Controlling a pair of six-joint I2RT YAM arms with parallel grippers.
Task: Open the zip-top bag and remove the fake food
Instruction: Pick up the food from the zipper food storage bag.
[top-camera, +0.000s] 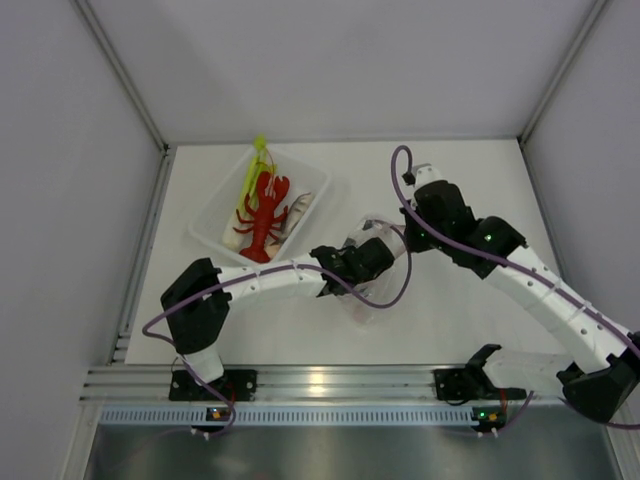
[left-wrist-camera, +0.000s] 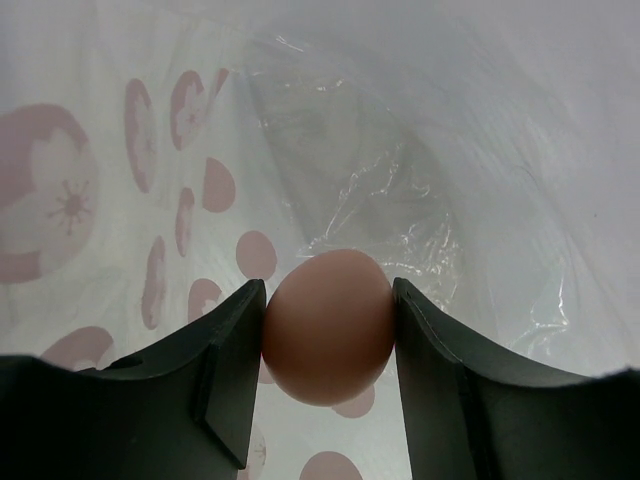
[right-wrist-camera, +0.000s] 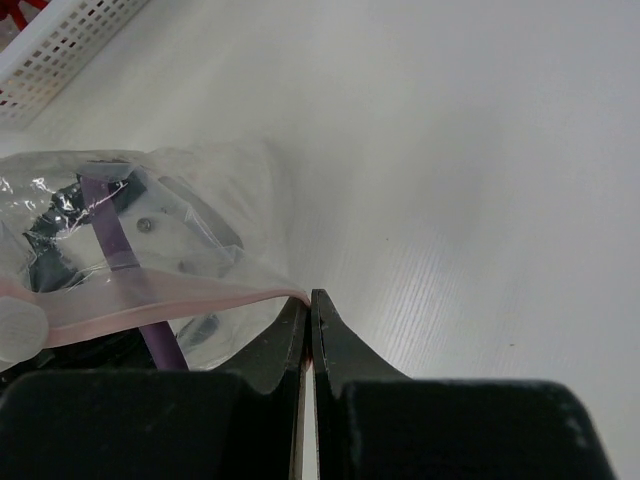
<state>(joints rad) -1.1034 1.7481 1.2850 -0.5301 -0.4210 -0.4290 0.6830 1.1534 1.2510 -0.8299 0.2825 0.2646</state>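
Top external view, far left: red lobster (top-camera: 264, 215) and leek (top-camera: 251, 172) in the tray (top-camera: 208, 228). Centre: my left fingers (left-wrist-camera: 328, 290) reach inside the zip-top bag (top-camera: 362, 300) on the counter (top-camera: 430, 312), clamped on the pinkish-beige round piece (left-wrist-camera: 328, 340). Right: my right fingers (right-wrist-camera: 311, 320), fully closed, pinch the bag's pink zip strip (right-wrist-camera: 150, 312).

- Bag (left-wrist-camera: 100, 260): clear, with pale pink blossom dots; zip strip (right-wrist-camera: 220, 297) pink.
- Egg (left-wrist-camera: 328, 325): plain pinkish-beige.
- Lobster (top-camera: 265, 215), upper left: red.
- Leek (top-camera: 250, 180): yellow-green.
- Tray (top-camera: 205, 235): whitish-clear.
- Cable (top-camera: 398, 170): purple.
- Table (top-camera: 450, 320): white.
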